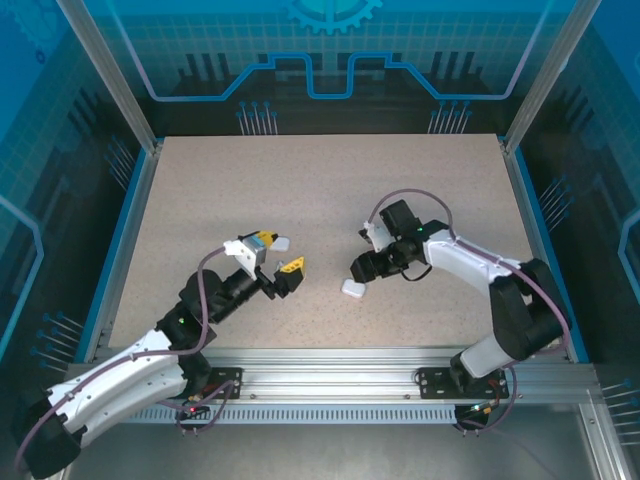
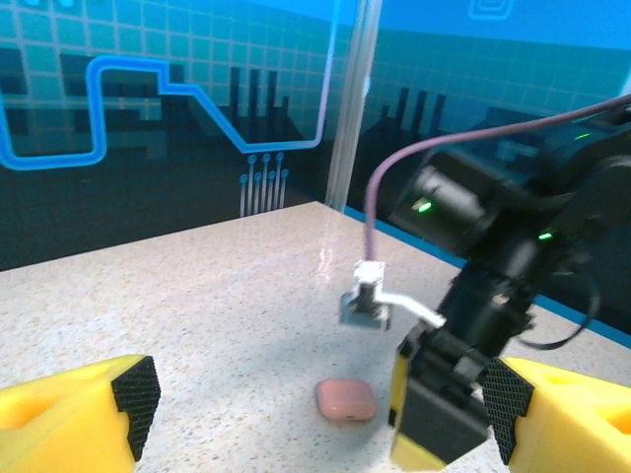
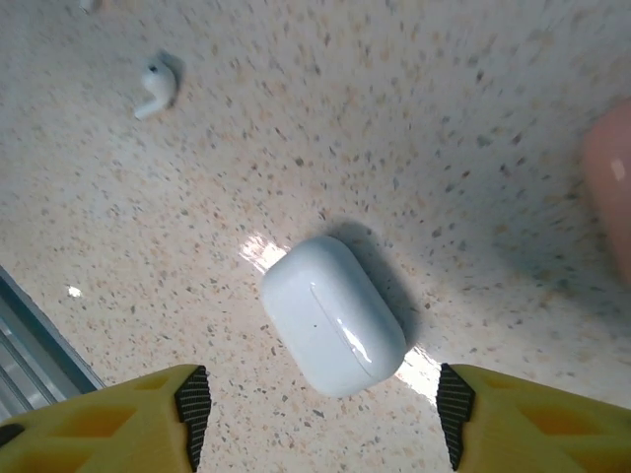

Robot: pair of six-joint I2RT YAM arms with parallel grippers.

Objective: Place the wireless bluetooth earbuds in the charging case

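Hovering left of centre, left gripper [image 1: 277, 253], jaws spread wide, holding nothing. Pale pink case [image 2: 345, 400] lies shut on table [image 1: 330, 180] just ahead, between yellow fingers [image 2: 79, 419]. Right arm [image 2: 493, 246] looms beyond pink case, blocking the way farther right. Right of centre, right gripper [image 1: 358, 270] over closed white case [image 3: 333, 315]: jaws open, fingertips either side, gaps clear, no contact. White earbud [image 3: 155, 91] lies loose on table, apart from white case on its left side, in no case.
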